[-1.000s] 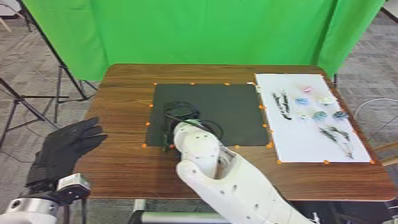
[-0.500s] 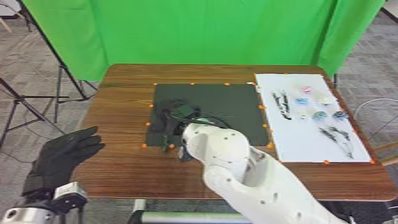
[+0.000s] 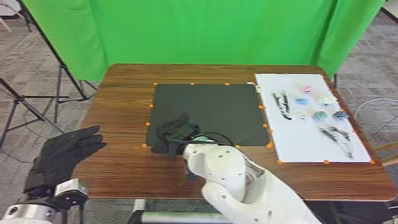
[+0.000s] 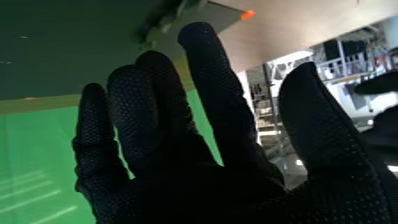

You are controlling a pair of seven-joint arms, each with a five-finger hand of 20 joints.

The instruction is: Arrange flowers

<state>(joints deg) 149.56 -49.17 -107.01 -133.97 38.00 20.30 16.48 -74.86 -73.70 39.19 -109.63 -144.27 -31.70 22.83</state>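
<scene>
In the head view, the left hand (image 3: 58, 156) is resting open, its fingers stretching out loosely over the near left part of the brown table (image 3: 120, 95). The right hand (image 3: 182, 131) is sitting over the near left part of the black mat (image 3: 209, 102); some dark green shape (image 3: 206, 139) is showing beside its wrist (I cannot tell what it is).

The flower pieces are lying on the white sheet (image 3: 298, 146), at the table's right side. The pink flower head (image 3: 307, 89) is lying farthest off, with the light blue flower head (image 3: 302, 101) and the cream flower head (image 3: 327, 100) nearer, side by side but apart. Nearer again, a small pale flower head (image 3: 303, 116), a teal flower head (image 3: 320, 115) and a darker blue-grey flower head (image 3: 340, 115) are forming a loose row. Dark stems (image 3: 283, 106) are lying to the left of these, and leafy green stems (image 3: 338, 136) are lying on the near side.

In the right wrist view, the right hand is holding itself open, its fingers (image 4: 213, 75) standing nearly straight and its thumb (image 4: 311, 110) spreading apart from them. Farther off, the left hand (image 4: 384, 120) is partly showing, and the green curtain (image 4: 40, 155) is hanging beyond the table.
</scene>
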